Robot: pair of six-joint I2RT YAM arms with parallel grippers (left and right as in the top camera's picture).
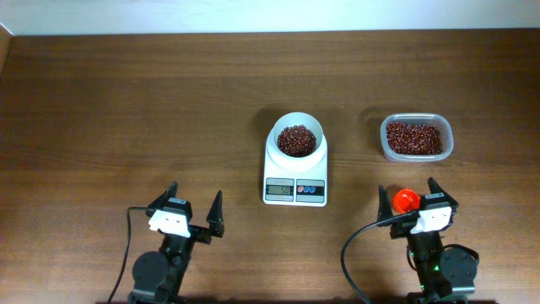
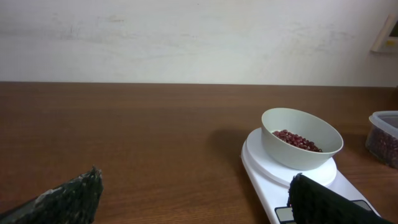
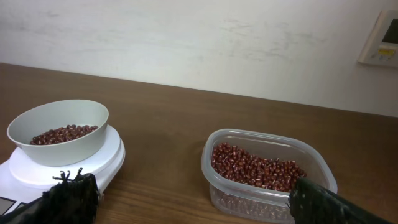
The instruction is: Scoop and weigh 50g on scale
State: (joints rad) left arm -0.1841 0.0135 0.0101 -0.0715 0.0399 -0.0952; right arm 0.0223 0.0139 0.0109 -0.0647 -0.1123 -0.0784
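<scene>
A small white digital kitchen scale [image 1: 295, 173] with a grey display stands mid-way along the brown wooden surface [image 1: 126, 101], a white round bowl [image 1: 276, 135] on top. The small dark red-brown beans [image 1: 296, 141] lie heaped inside that bowl. More of them fill a clear rectangular plastic tub [image 1: 416, 118] off to the right. The left arm's fingers [image 2: 329, 202] are spread wide and empty, near the scale's front-left. The right arm's fingers [image 3: 329, 205] are spread too, in front of the tub. From overhead, a round red-orange object [image 1: 406, 200] shows between them — whether it touches them cannot be told.
</scene>
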